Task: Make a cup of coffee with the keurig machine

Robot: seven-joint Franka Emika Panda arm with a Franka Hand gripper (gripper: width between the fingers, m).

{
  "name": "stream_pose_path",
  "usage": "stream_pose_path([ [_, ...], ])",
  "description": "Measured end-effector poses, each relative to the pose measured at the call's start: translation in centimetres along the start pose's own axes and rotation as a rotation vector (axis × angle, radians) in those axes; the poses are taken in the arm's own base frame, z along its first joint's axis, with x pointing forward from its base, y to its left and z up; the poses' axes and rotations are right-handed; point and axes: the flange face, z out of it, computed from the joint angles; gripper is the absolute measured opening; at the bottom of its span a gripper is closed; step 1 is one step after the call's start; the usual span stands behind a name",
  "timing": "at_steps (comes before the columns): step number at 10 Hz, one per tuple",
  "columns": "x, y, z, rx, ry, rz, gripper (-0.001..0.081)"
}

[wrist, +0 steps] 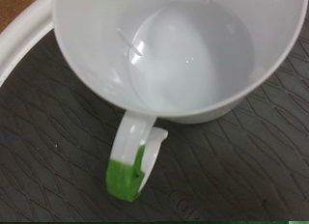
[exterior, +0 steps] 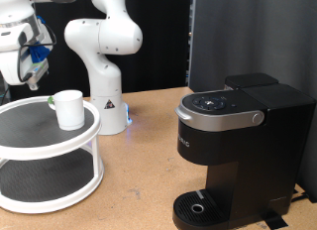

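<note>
white cup sitting upright on the top tier of a round two-tier stand at the exterior view's left, well apart from the keurig machine standing on the tabletop at right, the tool hanging above the stand just left of the cup, its opening impossible to tell, wrist view looking down into the empty cup with green tape on its handle.

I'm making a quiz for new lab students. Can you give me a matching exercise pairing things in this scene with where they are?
Things:
1. cup
2. keurig machine
3. claw
4. robot base

Places:
A. at the exterior view's right, on the table
B. behind the tiered stand
C. on the stand's top shelf
D. above the stand, at the exterior view's upper left

Pairs: 1-C, 2-A, 3-D, 4-B
</note>
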Motion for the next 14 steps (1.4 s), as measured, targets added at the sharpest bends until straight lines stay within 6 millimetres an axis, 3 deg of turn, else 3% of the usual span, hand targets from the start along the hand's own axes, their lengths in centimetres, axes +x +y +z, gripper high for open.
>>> stream_pose_path([
  [1, -0.3, 0.2, 0.2, 0.01, 0.027, 0.014, 0.06],
  [2, -0.8, 0.4, 0.5, 0.021, 0.059, 0.02, 0.06],
  [3, -1.3, 0.6, 0.7, 0.036, 0.103, 0.02, 0.0746],
  [5, -2.0, 0.9, 1.0, 0.06, 0.167, 0.028, 0.0795],
  [14, -1.4, 0.0, 2.6, 0.171, 0.235, 0.065, 0.0805],
])
